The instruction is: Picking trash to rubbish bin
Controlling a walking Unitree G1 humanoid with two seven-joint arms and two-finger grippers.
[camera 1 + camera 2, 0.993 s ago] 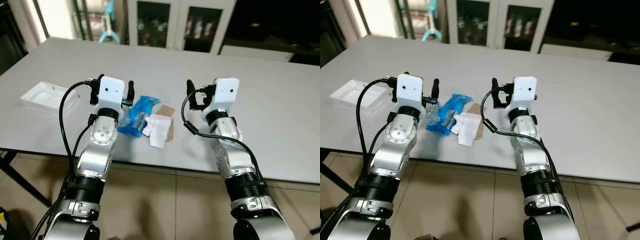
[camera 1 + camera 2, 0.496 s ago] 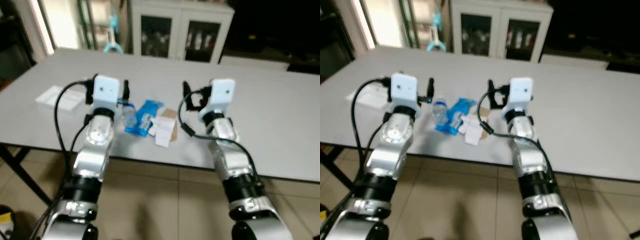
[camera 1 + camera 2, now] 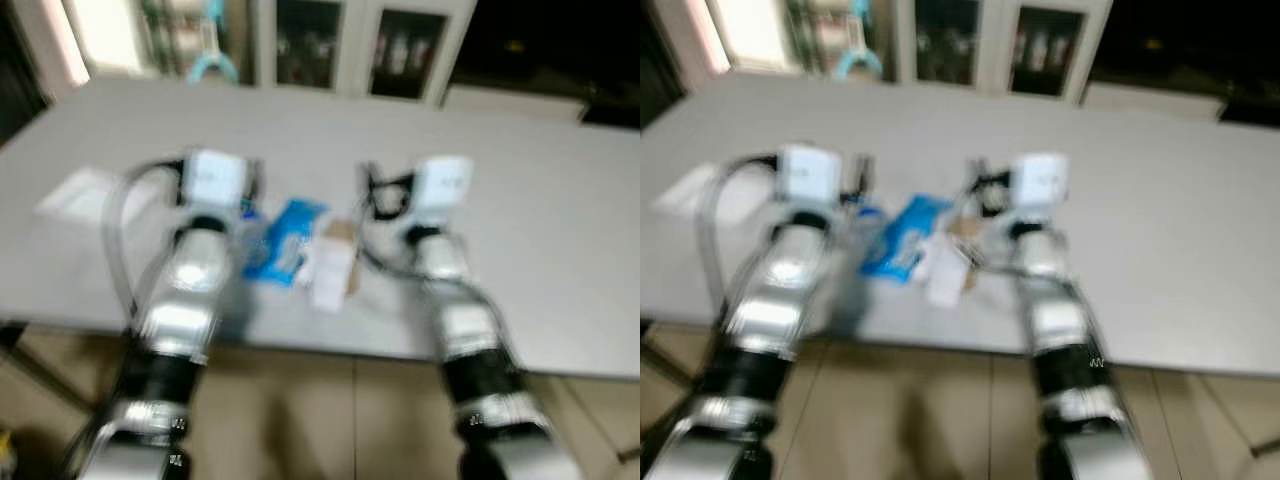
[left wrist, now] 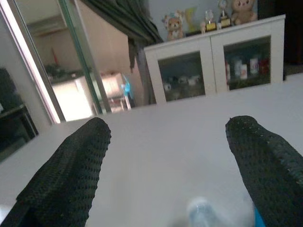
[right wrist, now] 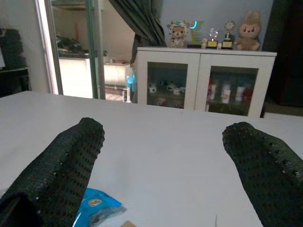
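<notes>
Evidently light and crushable, the crinkly blue plastic wrapper [image 3: 285,238] and crumpled white paper [image 3: 330,268] lie on the grey bench [image 3: 540,230] between the left gripper [image 4: 165,156] and right gripper [image 5: 163,156], both spread wide, so pinching a raised fold looks best

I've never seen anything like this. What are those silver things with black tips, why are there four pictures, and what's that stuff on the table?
The silver things are a humanoid robot's two arms. Two blurred pictures come from cameras in its head, looking down at a grey table. The other two come from cameras on its wrists, looking out between each gripper's black fingers. The left gripper and right gripper are both open and hold nothing. Between the arms lies trash: a blue wrapper, white crumpled paper on a brown piece, and a small clear bottle. A white tray sits further left.
</notes>
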